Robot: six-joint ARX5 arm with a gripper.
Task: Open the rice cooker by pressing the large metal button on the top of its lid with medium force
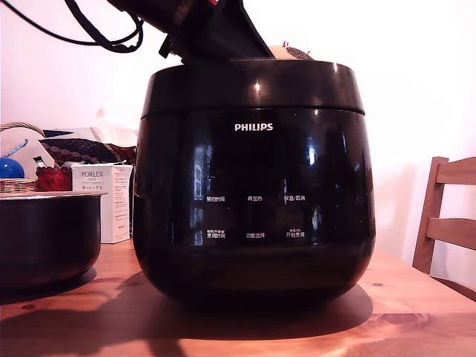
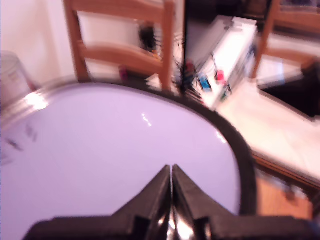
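Rice cooker (image 1: pixel 253 193) sits mid-desk (image 1: pixel 416 312), lid (image 1: pixel 253 88) down. Pincer (image 2: pixel 171 175) tips pinched together, empty, over the lid's top. Looks like the approach step. Button not visible; next: find it, press straight down, moderate force.

A wooden table (image 1: pixel 416 320) carries a small black pot (image 1: pixel 44 238) with a metal rim at the exterior view's left. Behind the pot stand a white box (image 1: pixel 104 201) printed PORLEX and a red jar (image 1: pixel 53 178). A wicker basket (image 1: pixel 16 184) holds a blue ball (image 1: pixel 10 168), with patterned cloth (image 1: pixel 82 151) beyond. A wooden chair (image 1: pixel 446 223) stands at the exterior view's right — the wrist view shows a blurred chair back (image 2: pixel 120 50).
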